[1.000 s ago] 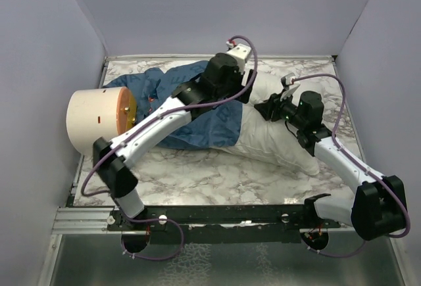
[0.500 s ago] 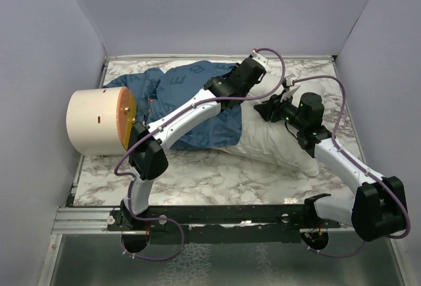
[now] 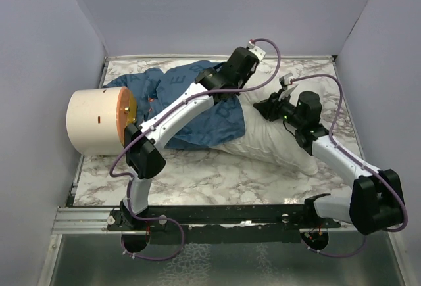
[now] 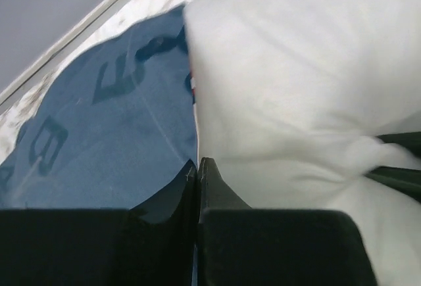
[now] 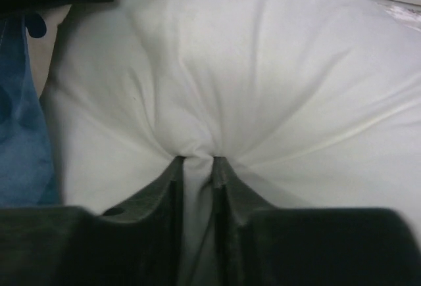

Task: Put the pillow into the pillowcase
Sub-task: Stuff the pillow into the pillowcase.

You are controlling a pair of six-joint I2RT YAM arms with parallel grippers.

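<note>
- Pillow (image 3: 279,144) lying across the middle and right of the marble table (image 3: 197,175), its left end under or inside the pillowcase (image 3: 197,112); impossible to say which from above.
- Pillowcase draped over the left part of the pillow, the rest bunched toward the far left corner; most of the white cloth bare.
- Left gripper (image 4: 198,162) pressed together right on the blue hem where it meets the white cloth. Apparently nipping the edge of the pillowcase, though so thin a layer hardly shows between the fingers.
- Right gripper (image 5: 196,161) pinching a puckered fold of the pillow, creases fanning out from the pinch.
- Judged progress: early to middle — hem apparently in hand, one end covered at best.
- Left to do, by the look of it: draw the hem along the pillow toward its right end while holding or feeding the pillow — then free both pinches.
</note>
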